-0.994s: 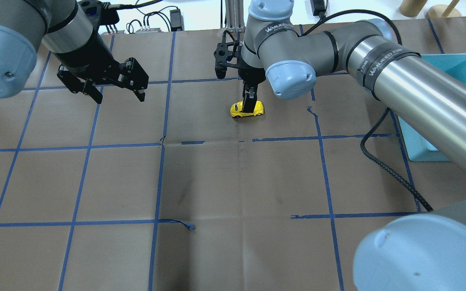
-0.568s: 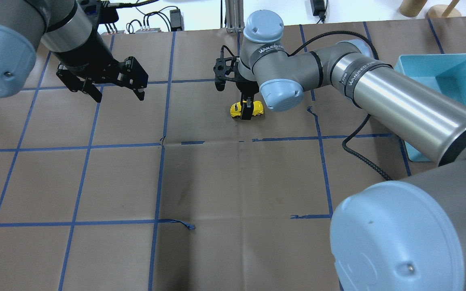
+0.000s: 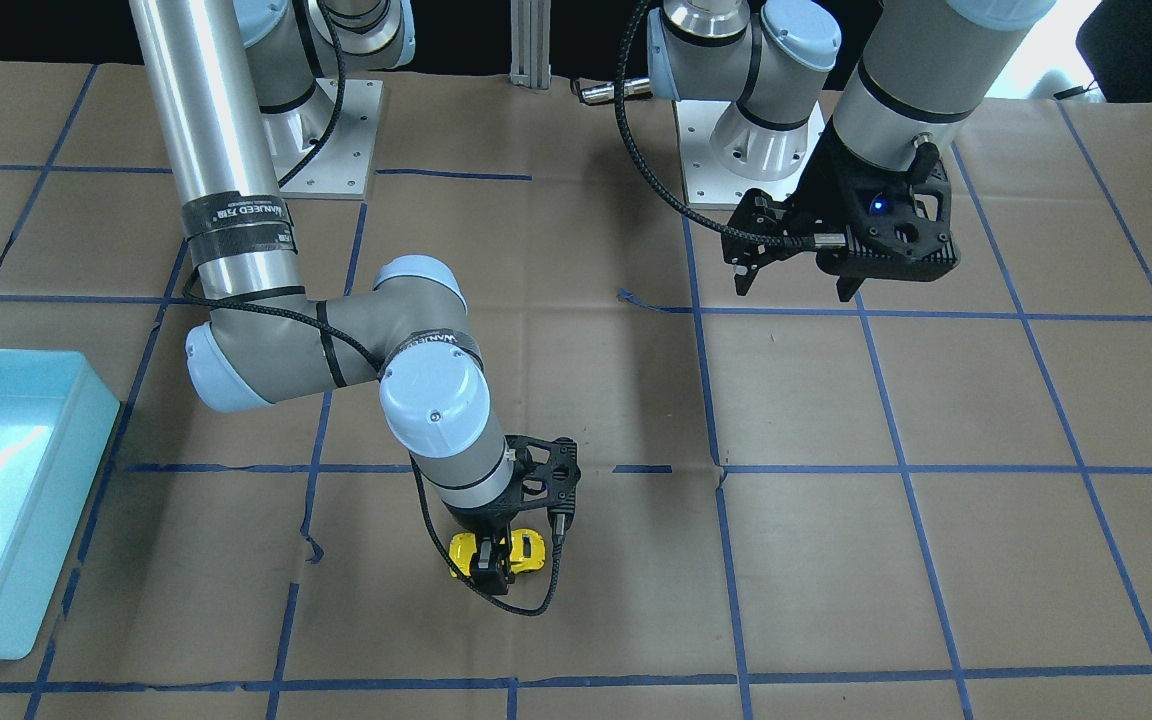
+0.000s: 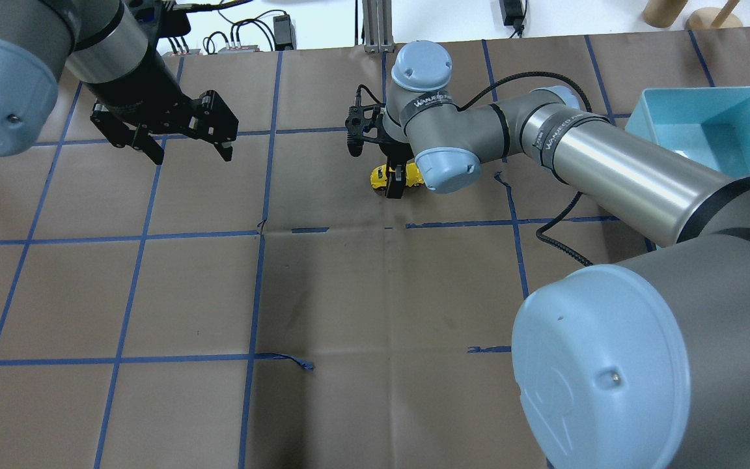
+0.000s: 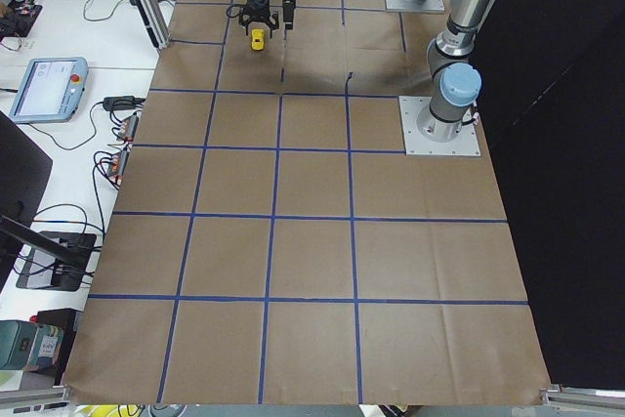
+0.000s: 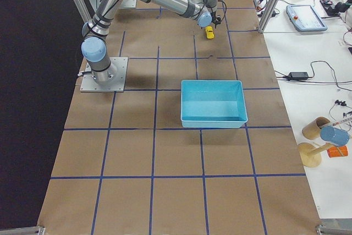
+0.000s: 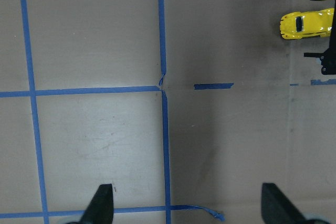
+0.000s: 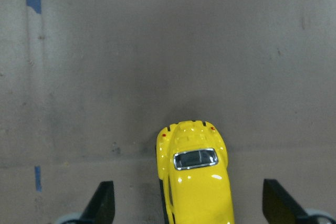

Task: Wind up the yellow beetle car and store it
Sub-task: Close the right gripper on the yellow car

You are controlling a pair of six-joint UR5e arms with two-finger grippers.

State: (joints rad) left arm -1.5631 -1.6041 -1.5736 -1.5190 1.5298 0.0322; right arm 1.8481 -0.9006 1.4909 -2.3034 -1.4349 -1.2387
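Note:
The yellow beetle car (image 4: 380, 176) stands on its wheels on the brown paper table, far centre. My right gripper (image 4: 396, 181) is down over it, open, with one finger on each side of the car's body. The right wrist view shows the car (image 8: 197, 182) between the two wide-apart fingertips (image 8: 102, 203), not touching them. The front-facing view shows the car (image 3: 528, 545) under the gripper (image 3: 492, 572). My left gripper (image 4: 193, 156) is open and empty, hovering above the table at the far left; its wrist view sees the car (image 7: 307, 24) at the upper right.
A light blue bin (image 4: 639, 111) stands at the right side of the table, apart from the car; it also shows in the front-facing view (image 3: 86, 480). Blue tape lines form a grid on the paper. A black cable (image 4: 564, 244) hangs from the right arm.
My right arm has lowered its gripper over the car, so the fingers now straddle it near the table. The car and my left arm have stayed in place.

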